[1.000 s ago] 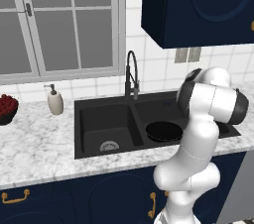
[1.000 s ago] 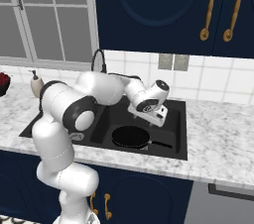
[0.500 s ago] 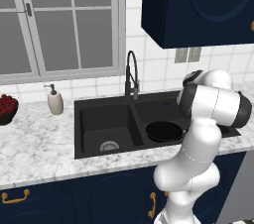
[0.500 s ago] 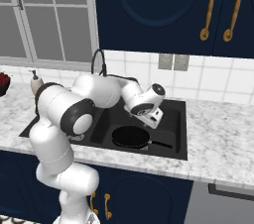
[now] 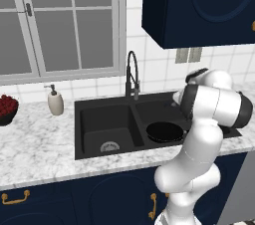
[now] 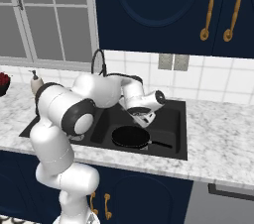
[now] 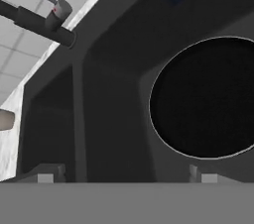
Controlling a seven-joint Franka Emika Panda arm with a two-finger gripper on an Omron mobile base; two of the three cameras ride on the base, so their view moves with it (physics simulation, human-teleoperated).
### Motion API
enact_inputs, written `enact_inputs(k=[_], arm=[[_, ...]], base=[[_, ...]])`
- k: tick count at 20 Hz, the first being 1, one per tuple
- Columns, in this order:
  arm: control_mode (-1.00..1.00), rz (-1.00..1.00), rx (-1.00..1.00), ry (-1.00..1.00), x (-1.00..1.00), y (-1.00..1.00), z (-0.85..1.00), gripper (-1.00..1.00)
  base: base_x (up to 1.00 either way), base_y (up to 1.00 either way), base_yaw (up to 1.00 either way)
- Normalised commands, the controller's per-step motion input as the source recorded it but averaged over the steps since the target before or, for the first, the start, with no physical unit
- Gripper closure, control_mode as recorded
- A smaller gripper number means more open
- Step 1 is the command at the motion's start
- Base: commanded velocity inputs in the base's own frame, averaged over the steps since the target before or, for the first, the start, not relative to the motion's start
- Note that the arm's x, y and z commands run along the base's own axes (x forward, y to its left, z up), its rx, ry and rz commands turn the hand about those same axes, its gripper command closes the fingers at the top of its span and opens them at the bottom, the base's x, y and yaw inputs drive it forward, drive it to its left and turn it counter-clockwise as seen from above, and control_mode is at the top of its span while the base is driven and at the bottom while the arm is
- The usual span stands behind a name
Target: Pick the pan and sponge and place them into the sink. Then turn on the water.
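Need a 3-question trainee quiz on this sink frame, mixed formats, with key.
1. True or false: the pan lies in the sink's right basin.
2. Multiple choice: the gripper is A) shut on the pan, B) open and empty above the sink, C) shut on the faucet.
3. Fill in: on the counter left of the sink, the soap dispenser stands between the sink and a bowl of red ____.

Key: 1 true. 2 B. 3 fruit.
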Motion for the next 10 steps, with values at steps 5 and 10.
enact_inputs(k=[5,10], arm=[[-1.00,-0.02,0.05,0.00,0.27,0.40,0.14,-1.00],[-1.00,-0.01,0.06,-0.05,0.27,0.37,0.05,-1.00]], base=[[0.00,0.00,0.00],[0.00,0.00,0.00]])
